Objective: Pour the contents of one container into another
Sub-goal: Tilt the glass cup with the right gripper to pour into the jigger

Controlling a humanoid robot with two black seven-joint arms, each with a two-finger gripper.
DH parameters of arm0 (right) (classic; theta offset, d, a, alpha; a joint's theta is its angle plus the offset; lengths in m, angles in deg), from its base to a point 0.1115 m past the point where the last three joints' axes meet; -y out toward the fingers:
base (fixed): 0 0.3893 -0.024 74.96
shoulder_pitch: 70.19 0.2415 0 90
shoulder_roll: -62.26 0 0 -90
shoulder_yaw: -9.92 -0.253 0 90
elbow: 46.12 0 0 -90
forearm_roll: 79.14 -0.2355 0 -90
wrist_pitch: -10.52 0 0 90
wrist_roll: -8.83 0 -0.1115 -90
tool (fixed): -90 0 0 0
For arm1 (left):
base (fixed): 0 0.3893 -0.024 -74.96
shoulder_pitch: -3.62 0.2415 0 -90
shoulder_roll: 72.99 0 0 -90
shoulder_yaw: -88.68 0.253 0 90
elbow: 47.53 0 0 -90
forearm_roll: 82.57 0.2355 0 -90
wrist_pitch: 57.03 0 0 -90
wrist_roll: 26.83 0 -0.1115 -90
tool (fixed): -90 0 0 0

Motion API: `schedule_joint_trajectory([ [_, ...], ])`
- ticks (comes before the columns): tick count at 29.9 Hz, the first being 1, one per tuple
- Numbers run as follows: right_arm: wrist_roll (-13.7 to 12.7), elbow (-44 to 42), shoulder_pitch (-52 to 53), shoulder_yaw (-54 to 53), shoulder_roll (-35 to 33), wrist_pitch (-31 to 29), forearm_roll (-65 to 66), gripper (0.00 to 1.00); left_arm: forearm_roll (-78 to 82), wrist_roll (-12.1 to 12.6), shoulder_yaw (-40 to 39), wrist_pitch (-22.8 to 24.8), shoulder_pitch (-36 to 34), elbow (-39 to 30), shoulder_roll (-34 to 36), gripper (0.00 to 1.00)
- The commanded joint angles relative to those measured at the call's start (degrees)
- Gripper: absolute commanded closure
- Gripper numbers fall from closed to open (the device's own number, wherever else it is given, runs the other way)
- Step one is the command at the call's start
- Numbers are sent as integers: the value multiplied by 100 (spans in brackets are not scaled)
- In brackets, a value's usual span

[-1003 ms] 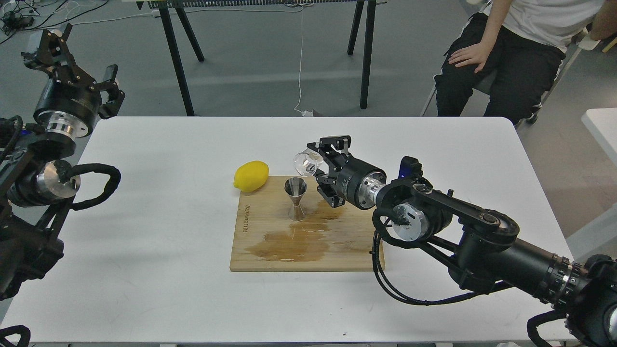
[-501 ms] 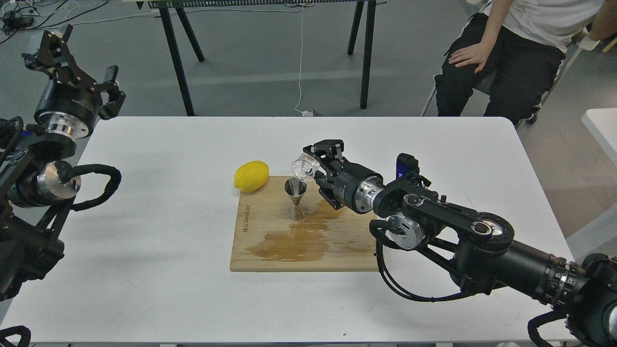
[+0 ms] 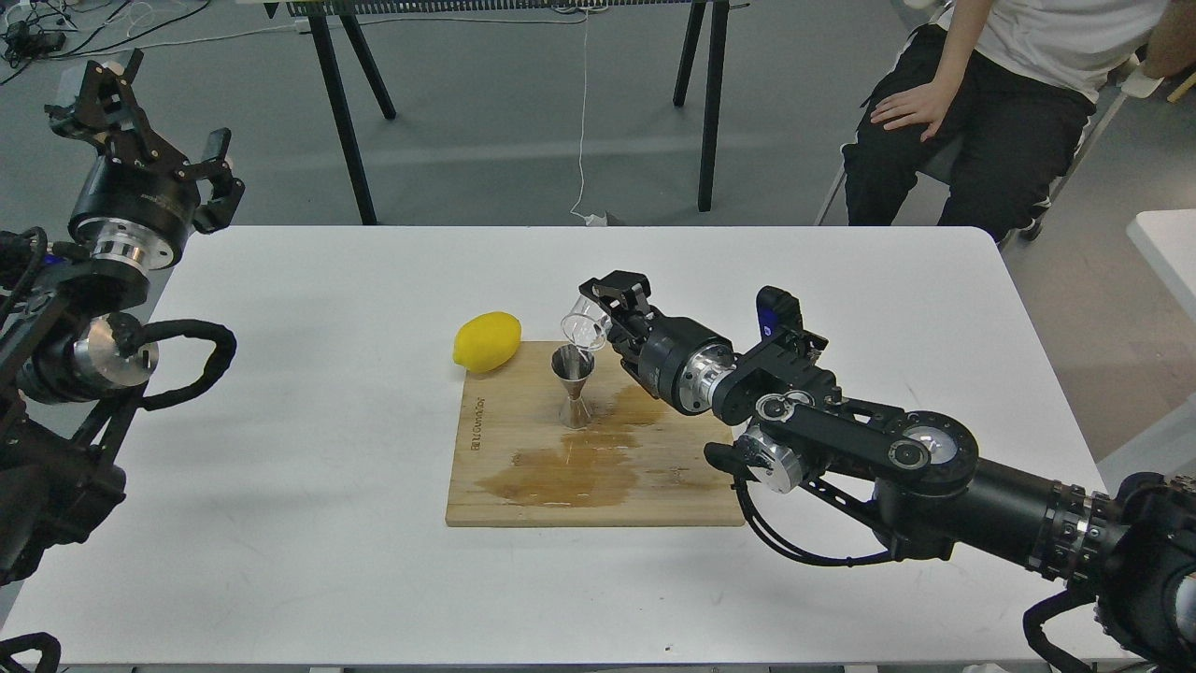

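A shiny steel jigger [image 3: 573, 385] stands upright on the wooden cutting board [image 3: 523, 486]. Right above its rim my right gripper [image 3: 603, 313] is shut on the clear glass cup [image 3: 583, 328], which is tipped steeply with its mouth down toward the jigger's top cone. My left gripper [image 3: 140, 112] hangs raised at the far left, beyond the table's corner, with its fingers spread open and nothing between them.
A yellow lemon [image 3: 487, 341] lies at the board's far left corner. Wet stains darken the board's middle. The white table [image 3: 280, 449] carries the board. A seated person [image 3: 990, 103] is beyond the far right edge, and black table legs [image 3: 346, 103] stand behind.
My right gripper has barely shifted but has turned with the glass cup, tipping it further over the jigger. The left arm has barely moved.
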State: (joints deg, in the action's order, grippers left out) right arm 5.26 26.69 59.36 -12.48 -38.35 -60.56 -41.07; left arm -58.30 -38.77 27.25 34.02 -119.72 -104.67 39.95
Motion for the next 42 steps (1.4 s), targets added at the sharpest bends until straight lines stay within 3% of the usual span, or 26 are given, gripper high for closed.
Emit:
schedule_joint_trajectory([
  [1,85,-48,9,69,6,24,138,64,8,-1,-18,0,4,0,0,0],
  [17,138,-65,96,104,6,33,481,64,-1,-1,-27,0,21,0,-35,0],
  [29,287,-294,562,781,32,147,842,64,-1,-10,-53,-9,21,0,-35,0],
  [33,287,-285,624,790,15,147,929,64,-1,-273,-44,-9,74,0,-35,0],
  [42,384,-232,712,1062,-117,139,1281,63,-10,-256,-44,-9,91,0,-26,0],
])
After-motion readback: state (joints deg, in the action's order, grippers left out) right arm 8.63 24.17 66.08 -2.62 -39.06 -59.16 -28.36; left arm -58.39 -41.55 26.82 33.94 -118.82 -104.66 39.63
